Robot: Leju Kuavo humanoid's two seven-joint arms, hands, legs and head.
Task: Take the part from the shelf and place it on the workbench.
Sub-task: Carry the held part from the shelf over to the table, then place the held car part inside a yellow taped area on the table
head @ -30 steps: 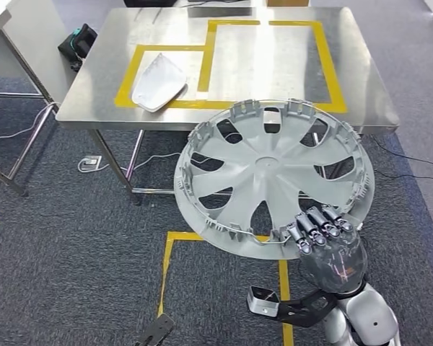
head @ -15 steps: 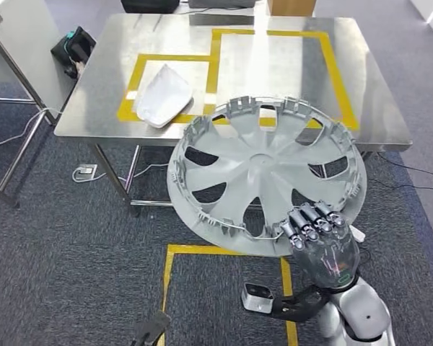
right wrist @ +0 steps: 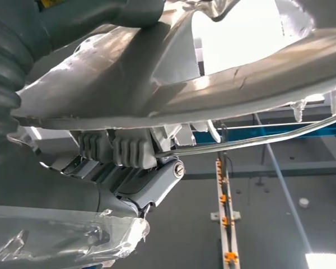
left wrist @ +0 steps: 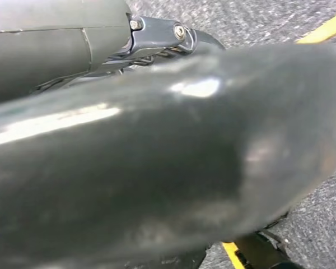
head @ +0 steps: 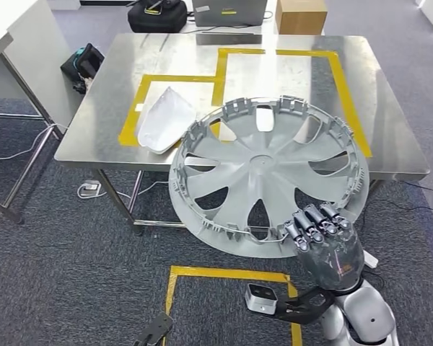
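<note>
Part: large silver-grey plastic wheel cover [head: 268, 173], carried tilted, far rim overlapping steel table [head: 366, 72] edge
Right robot hand [head: 323, 241]: grips near rim; cover extends forward toward table
Left robot hand: state cannot be told

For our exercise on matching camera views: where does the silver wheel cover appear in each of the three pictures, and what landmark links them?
Head view: the wheel cover fills the centre, over the workbench's near edge, its lower rim held by the right robot hand.
Left wrist view: not in it.
Right wrist view: the cover's rim runs across the upper half, seen from beneath.
Shared landmark: the right robot hand's fingers gripping the rim.
</note>
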